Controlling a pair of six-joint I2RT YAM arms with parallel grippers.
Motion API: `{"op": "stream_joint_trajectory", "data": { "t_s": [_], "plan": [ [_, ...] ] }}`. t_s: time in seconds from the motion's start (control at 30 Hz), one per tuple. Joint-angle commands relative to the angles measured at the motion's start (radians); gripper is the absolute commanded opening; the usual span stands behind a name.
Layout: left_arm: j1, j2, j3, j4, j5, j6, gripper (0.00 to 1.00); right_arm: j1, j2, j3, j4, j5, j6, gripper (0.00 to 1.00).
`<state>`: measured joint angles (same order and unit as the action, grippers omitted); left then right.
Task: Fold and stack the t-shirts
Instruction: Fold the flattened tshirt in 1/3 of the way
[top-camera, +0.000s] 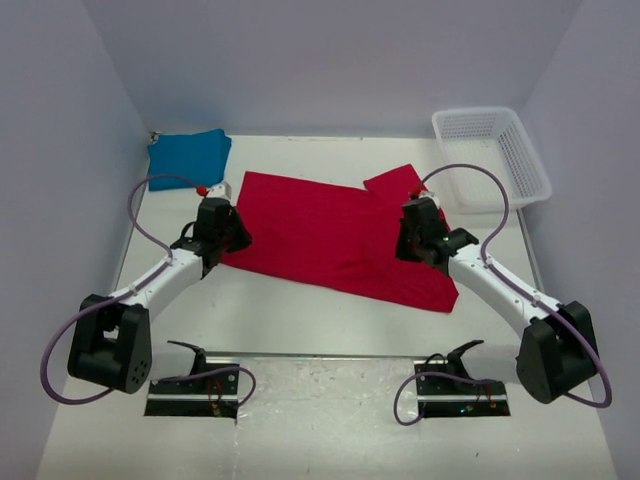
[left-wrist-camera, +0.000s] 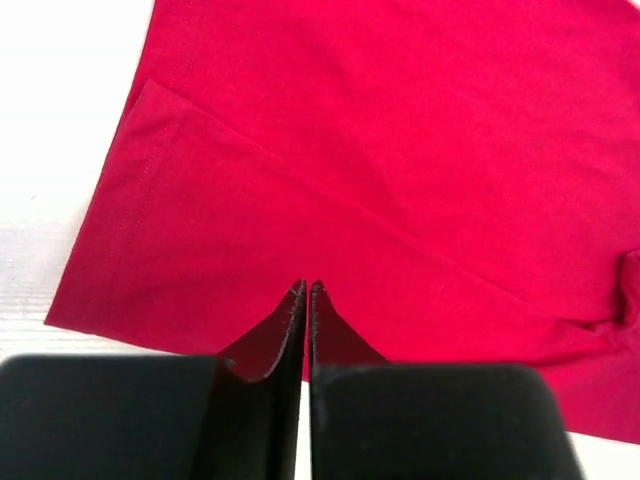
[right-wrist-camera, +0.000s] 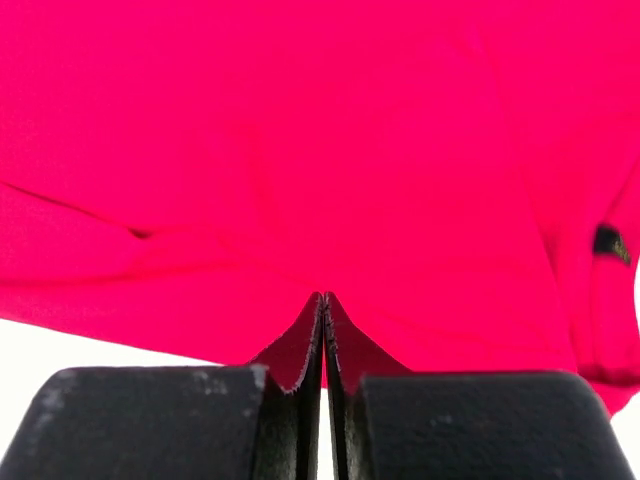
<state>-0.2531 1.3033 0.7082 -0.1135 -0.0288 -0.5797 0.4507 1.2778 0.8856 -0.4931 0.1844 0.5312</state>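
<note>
You are, by my reading, about halfway. The teal-blue t-shirt (top-camera: 188, 157) lies as a compact folded packet in the far left corner of the counter (top-camera: 300, 330), so that one looks done. The red t-shirt (top-camera: 330, 235) is the work left. It lies spread open across the middle of the counter, slanting from the left side toward the right edge, with one sleeve pointing at the far right corner. There it lies near the white mesh basket (top-camera: 520, 160) but clear of it.

Your left tool (left-wrist-camera: 305, 290) sits over the shirt's left end, close to its near edge, where one layer of cloth overlaps another. Its jaws are together. Your right tool (right-wrist-camera: 323, 298) sits over the shirt's right end, also close to the near edge, with the dark neck label (right-wrist-camera: 610, 243) off to one side. Its jaws are together too. From either wrist view you cannot tell whether a thin bit of cloth is pinched between the tips.

What remains, as I judge it, is to fold the red shirt down to a packet and set it on the teal one.
</note>
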Motion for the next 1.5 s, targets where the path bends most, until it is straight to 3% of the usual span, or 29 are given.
{"op": "stream_joint_trajectory", "data": {
  "t_s": [0.0,0.13,0.17,0.23,0.27,0.33,0.4,0.6,1.13,1.47],
  "plan": [
    [-0.006,0.025,0.007,0.026,0.009,0.015,0.0,0.002,-0.049,-0.062,0.022,0.014,0.023,0.0],
    [-0.008,0.068,0.03,0.018,-0.011,0.032,0.0,0.005,-0.054,-0.114,0.077,-0.089,0.024,0.0],
    [-0.008,0.086,0.049,0.009,-0.034,0.038,0.06,0.005,-0.055,-0.128,0.085,-0.112,0.023,0.0],
    [-0.008,0.103,0.08,-0.018,-0.06,0.044,0.28,0.008,-0.064,-0.145,0.103,-0.129,0.03,0.0],
    [-0.008,0.125,0.091,-0.031,-0.088,0.046,0.34,0.009,-0.066,-0.158,0.106,-0.14,0.029,0.0],
    [-0.008,0.143,0.118,-0.052,-0.129,0.049,0.34,0.009,-0.067,-0.172,0.116,-0.152,0.039,0.0],
    [-0.008,0.172,0.137,-0.057,-0.154,0.05,0.3,0.009,-0.061,-0.191,0.12,-0.146,0.055,0.0],
    [-0.008,0.281,0.223,-0.066,-0.189,0.047,0.0,0.011,0.014,-0.177,0.094,-0.146,0.076,0.0],
    [0.032,0.464,0.238,-0.045,-0.197,0.027,0.0,0.025,0.14,-0.134,0.09,-0.158,0.159,0.0],
    [0.097,0.426,0.133,-0.052,-0.206,-0.009,0.0,0.045,0.235,-0.105,0.047,-0.134,0.208,0.0]
  ]
}}
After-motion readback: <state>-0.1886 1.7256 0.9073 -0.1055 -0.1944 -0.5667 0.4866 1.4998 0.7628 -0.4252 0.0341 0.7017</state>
